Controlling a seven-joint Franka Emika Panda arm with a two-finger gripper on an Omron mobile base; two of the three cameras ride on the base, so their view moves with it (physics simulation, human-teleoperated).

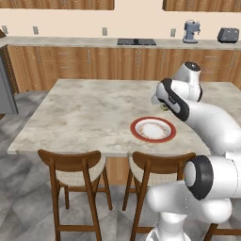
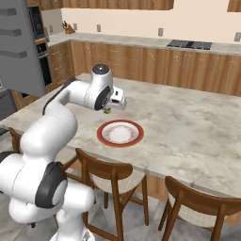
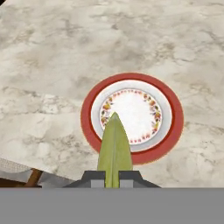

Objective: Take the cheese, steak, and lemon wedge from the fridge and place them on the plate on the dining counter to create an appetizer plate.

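Lemon wedge (image 3: 114, 148) pinched in gripper (image 3: 113, 177), held off-centre above plate (image 3: 173, 127), which looks bare. Step: bringing wedge to plate. Next: shift over white centre, lower, let go. Stools (image 1: 70, 164) at near edge; nothing blocks path.

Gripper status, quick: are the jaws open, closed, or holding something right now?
Gripper: jaws closed on the lemon wedge, held above the plate.
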